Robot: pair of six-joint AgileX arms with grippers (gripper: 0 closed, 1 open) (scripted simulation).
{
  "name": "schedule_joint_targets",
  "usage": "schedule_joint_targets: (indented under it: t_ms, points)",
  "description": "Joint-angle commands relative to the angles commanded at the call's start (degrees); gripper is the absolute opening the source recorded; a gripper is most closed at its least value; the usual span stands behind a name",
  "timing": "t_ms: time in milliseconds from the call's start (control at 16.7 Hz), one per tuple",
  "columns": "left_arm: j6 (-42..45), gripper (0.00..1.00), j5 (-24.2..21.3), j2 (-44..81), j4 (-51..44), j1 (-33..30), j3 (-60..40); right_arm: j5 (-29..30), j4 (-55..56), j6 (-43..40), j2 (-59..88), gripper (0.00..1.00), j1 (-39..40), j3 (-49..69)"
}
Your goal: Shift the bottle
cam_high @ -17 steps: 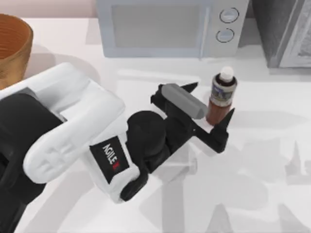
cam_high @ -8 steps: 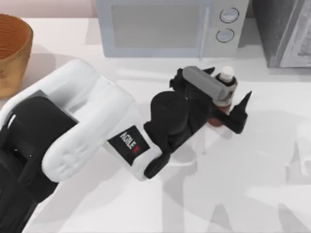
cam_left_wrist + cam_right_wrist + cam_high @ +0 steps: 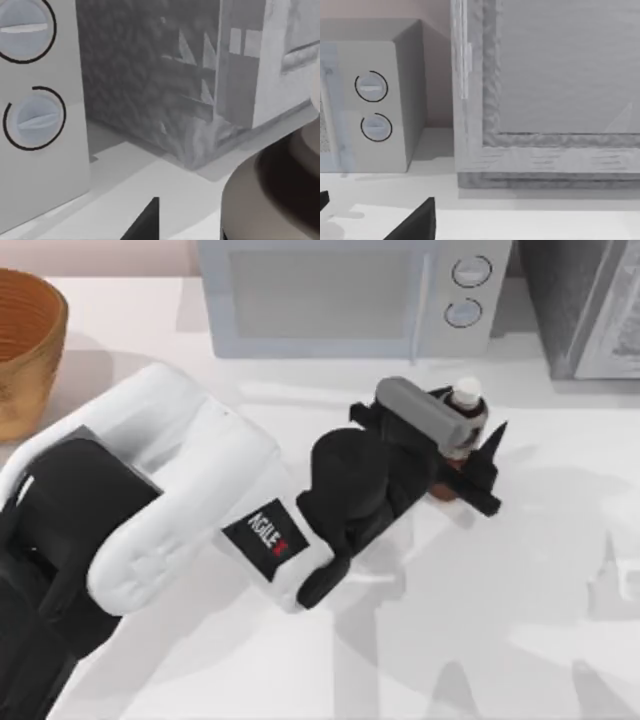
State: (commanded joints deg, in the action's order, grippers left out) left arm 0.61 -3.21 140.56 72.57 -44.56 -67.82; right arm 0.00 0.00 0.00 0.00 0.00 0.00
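While the bottle (image 3: 462, 426) stands upright on the white bench (image 3: 520, 590) just in front of the microwave (image 3: 350, 295), the left gripper (image 3: 466, 455) is clamped on its reddish-brown body, one black finger on each side. A wooden bowl (image 3: 28, 345) sits at the bench's far left edge; its contents cannot be made out. Open bench lies to the right and toward the near edge, with a grey cabinet (image 3: 585, 305) at the back right.
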Motion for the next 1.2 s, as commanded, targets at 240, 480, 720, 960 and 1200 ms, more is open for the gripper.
schedule_joint_targets:
  t_ms: [240, 480, 720, 960, 1200]
  points:
    - [0.0, 0.25, 0.0, 0.0, 0.0, 0.0, 0.0, 0.0, 0.0, 0.0, 0.0, 1.0, 0.0, 0.0]
    - [0.0, 0.0, 0.0, 0.0, 0.0, 0.0, 0.0, 0.0, 0.0, 0.0, 0.0, 1.0, 0.0, 0.0]
    - [0.0, 0.0, 0.0, 0.0, 0.0, 0.0, 0.0, 0.0, 0.0, 0.0, 0.0, 1.0, 0.0, 0.0]
    - [0.1, 0.0, 0.0, -0.1, 0.0, 0.1, 0.1, 0.0, 0.0, 0.0, 0.0, 1.0, 0.0, 0.0]
    - [0.3, 0.0, -3.9, -3.5, 3.2, 4.0, 3.2, 0.0, 0.0, 0.0, 0.0, 1.0, 0.0, 0.0]
